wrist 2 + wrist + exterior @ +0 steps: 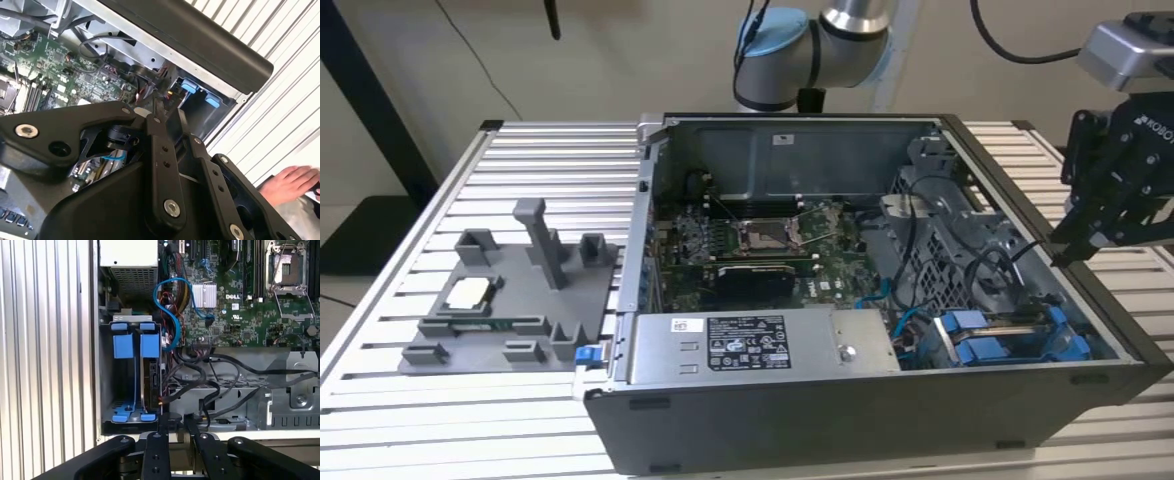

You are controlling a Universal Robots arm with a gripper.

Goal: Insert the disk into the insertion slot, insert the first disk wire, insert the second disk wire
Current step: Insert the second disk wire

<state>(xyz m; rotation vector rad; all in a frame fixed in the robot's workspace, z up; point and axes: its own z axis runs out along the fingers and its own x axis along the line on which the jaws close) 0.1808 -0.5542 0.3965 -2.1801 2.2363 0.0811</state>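
1. first wrist view: the gripper (177, 421) hangs at the computer case's rim (280, 434); its jaws are part open
2. just beyond, the disk (150, 384) stands on edge in the insertion slot (106, 385), its blue carrier tab (150, 346) showing
3. judged rigid, dense and shock-sensitive: hold the carrier's sides, never the connector
4. limp black wires (200, 375) lie just beside it; best gripped at the plug

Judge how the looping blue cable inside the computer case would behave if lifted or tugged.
Probably floppy: the blue cable hangs in a loose loop, so it would likely bend rather than hold shape. It looks thin, so likely light. Its end seems plugged into the motherboard, so a tug may strain that connector.
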